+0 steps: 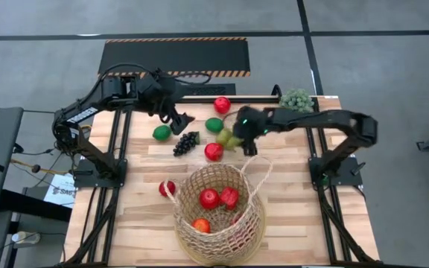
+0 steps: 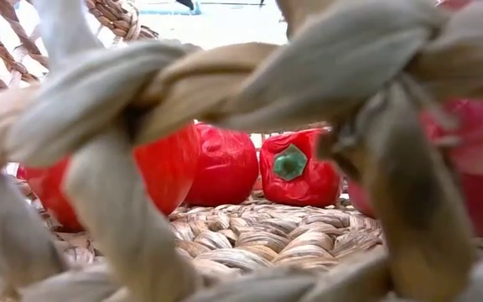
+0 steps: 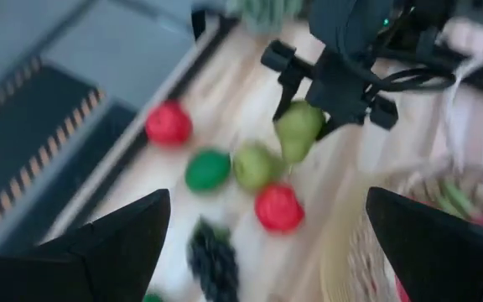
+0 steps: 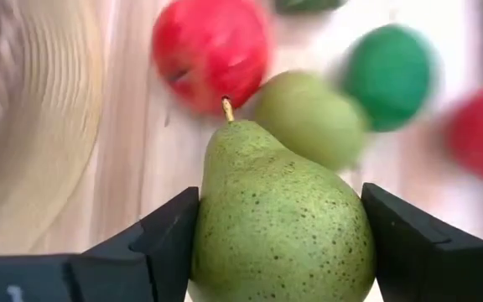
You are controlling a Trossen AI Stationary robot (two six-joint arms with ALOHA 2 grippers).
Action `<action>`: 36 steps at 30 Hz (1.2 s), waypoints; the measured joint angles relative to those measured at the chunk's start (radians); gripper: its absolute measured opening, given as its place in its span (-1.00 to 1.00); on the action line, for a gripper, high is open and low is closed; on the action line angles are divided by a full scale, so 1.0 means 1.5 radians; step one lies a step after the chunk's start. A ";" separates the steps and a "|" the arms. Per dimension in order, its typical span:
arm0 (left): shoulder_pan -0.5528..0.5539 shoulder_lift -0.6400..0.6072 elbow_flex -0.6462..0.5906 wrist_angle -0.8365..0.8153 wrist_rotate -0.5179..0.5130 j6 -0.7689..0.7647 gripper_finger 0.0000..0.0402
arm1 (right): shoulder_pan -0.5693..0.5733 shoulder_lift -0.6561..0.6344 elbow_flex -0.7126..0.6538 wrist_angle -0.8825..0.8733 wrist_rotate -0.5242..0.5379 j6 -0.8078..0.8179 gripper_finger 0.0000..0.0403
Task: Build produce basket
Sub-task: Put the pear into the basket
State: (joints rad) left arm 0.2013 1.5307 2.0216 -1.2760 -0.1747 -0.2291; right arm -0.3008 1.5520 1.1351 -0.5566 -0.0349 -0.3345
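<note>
Grey tiled floor [image 1: 43, 52] surrounds the wooden table [image 1: 140, 223]; a hazard-striped black mat [image 1: 173, 56] lies beyond.

Both arms are dark, nearly black, built of slim jointed links on black bases bolted to dark frame rails. The left arm [image 1: 88, 112] carries a white lettered marking along one link, and a thin black cable loops above its far joints. The right arm [image 1: 326, 119] shows a small green light near its wrist, with black cables curling beside it. Each arm's fingers [image 4: 162, 243] are matte black, flat-faced wedges.
</note>
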 joint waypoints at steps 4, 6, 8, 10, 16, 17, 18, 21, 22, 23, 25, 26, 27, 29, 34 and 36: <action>-0.005 0.005 0.001 0.112 -0.044 0.053 0.93 | -0.047 -0.111 0.007 0.012 -0.012 0.049 0.42; -0.005 0.015 0.001 0.170 -0.050 0.079 0.93 | -0.071 -0.166 0.018 0.035 -0.030 0.080 0.43; -0.002 0.030 0.001 0.227 -0.051 0.096 0.93 | -0.091 -0.219 0.025 0.061 -0.047 0.115 0.43; 0.001 0.044 0.001 0.289 -0.049 0.112 0.93 | -0.105 -0.265 0.030 0.098 -0.059 0.147 0.44; 0.001 0.104 0.001 0.420 -0.006 0.118 0.93 | -0.132 -0.366 0.033 0.176 -0.065 0.216 0.44; 0.001 0.113 0.000 0.432 -0.006 0.116 0.93 | -0.134 -0.377 0.033 0.185 -0.065 0.226 0.44; 0.001 0.123 0.000 0.449 -0.005 0.110 0.93 | -0.135 -0.387 0.033 0.190 -0.065 0.235 0.44; 0.001 0.147 0.000 0.479 0.004 0.100 0.93 | -0.136 -0.409 0.033 0.202 -0.066 0.257 0.45; 0.001 0.156 0.000 0.496 0.004 0.089 0.93 | -0.135 -0.415 0.033 0.206 -0.067 0.264 0.45; 0.001 0.163 0.000 0.513 0.004 0.078 0.93 | -0.133 -0.422 0.033 0.211 -0.067 0.273 0.45; 0.001 0.173 0.000 0.540 0.010 0.061 0.93 | -0.126 -0.433 0.033 0.230 -0.074 0.285 0.45; 0.001 0.173 0.000 0.558 0.020 0.053 0.93 | -0.122 -0.439 0.033 0.239 -0.080 0.295 0.45; 0.001 0.173 0.000 0.578 0.037 0.042 0.93 | -0.119 -0.445 0.033 0.246 -0.083 0.306 0.45; 0.002 0.172 0.000 0.639 0.091 0.028 0.93 | -0.113 -0.459 0.033 0.261 -0.085 0.320 0.45; 0.001 0.164 0.000 0.797 0.243 0.024 0.93 | -0.092 -0.489 0.033 0.291 -0.085 0.347 0.45; 0.001 0.163 0.001 0.835 0.258 0.024 0.93 | -0.082 -0.498 0.033 0.296 -0.085 0.347 0.45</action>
State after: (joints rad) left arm 0.2031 1.7756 2.0228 -0.0233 0.2127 -0.1924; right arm -0.4236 0.8050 1.1851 -0.1132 -0.1630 0.1867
